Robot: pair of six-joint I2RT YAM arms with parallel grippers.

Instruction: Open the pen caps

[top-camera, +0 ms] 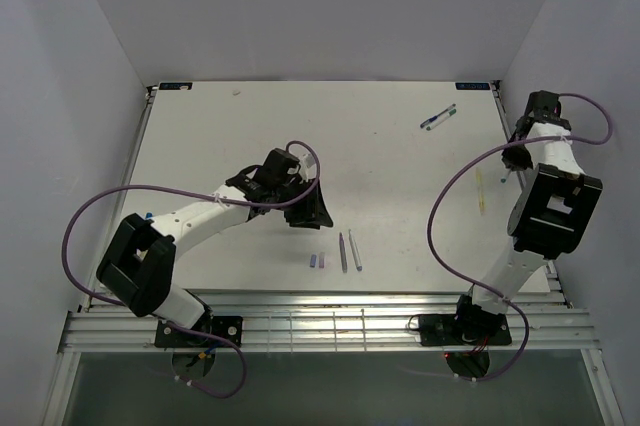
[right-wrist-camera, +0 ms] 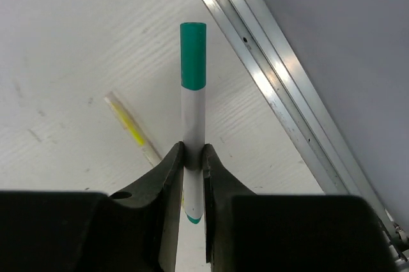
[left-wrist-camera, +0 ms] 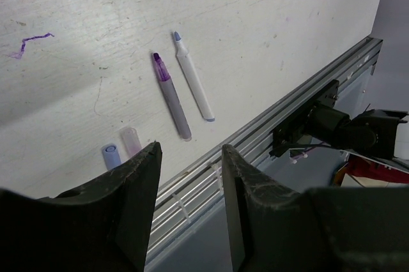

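Right pincer (right-wrist-camera: 193, 157): pressed onto the white barrel of a green-capped pen (right-wrist-camera: 193, 115). The gripped stretch is visible between the fingers, with a small green tail end showing low in the gap. The green cap (right-wrist-camera: 193, 55) is on, at the far end. A yellow pen (right-wrist-camera: 132, 126) lies on the counter (right-wrist-camera: 77, 48), its near end cut off by a finger

Left pincer (left-wrist-camera: 190, 154): spread and empty, over the counter top. Just beyond lie a blue cap (left-wrist-camera: 111, 156) and a pale purple cap (left-wrist-camera: 131, 140), loose and side by side. Further out a purple-tipped pen (left-wrist-camera: 171, 99) and a blue-tipped pen (left-wrist-camera: 193, 79) lie roughly parallel, tips away from the rail

Held pen: long axis straight out from the fingers, cap end leading
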